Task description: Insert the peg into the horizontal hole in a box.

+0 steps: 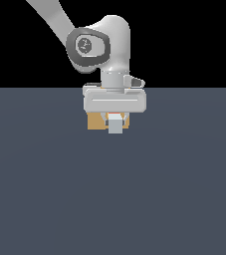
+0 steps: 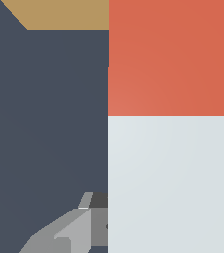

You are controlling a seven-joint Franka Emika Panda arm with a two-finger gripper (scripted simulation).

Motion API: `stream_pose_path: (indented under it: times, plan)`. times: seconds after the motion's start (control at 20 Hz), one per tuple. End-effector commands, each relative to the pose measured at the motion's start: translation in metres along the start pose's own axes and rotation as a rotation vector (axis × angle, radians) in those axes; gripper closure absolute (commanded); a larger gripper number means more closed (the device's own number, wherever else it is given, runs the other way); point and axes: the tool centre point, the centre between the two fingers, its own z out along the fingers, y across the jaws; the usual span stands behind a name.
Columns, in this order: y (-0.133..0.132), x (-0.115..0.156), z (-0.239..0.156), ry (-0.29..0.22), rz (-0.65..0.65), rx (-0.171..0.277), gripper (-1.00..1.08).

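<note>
Dark slate floor (image 1: 45,199) ran flat under a black backdrop, with nothing else to see on it but the work at its far middle. At the centre of that work the peg (image 1: 116,125) was held low over the floor, its pale grey end toward the exterior camera and its red end (image 2: 167,59) toward the box (image 1: 94,122), which sat just behind it and was mostly hidden by the gripper (image 1: 115,118). The peg's long axis lay level, running from the camera away to the box, so the exterior view showed it almost end-on. In the wrist view the red end reached up to the tan face (image 2: 64,14) of the box, but whether it had entered the hole could not be told, as the hole itself was hidden. The jaws appeared closed on the grey part of the peg, with a finger (image 2: 64,232) showing on each side of it. To do this step well, the arm would likely need to keep the peg level and square to the box face, line the red tip up with the opening, and push slowly and straight, since a small tilt could jam the square bar against the rim.
</note>
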Motion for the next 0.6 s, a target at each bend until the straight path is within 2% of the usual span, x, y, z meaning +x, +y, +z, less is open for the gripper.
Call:
stream_pose_path:
  times: [0.0,0.2,0.55]
  plan:
    - [0.001,0.006,-0.002,0.001,-0.001,-0.004,1.08]
    - [0.0,0.026,-0.002,0.001,-0.001,-0.004,1.08]
    - [0.0,0.083,-0.003,0.001,-0.001,-0.006,1.08]
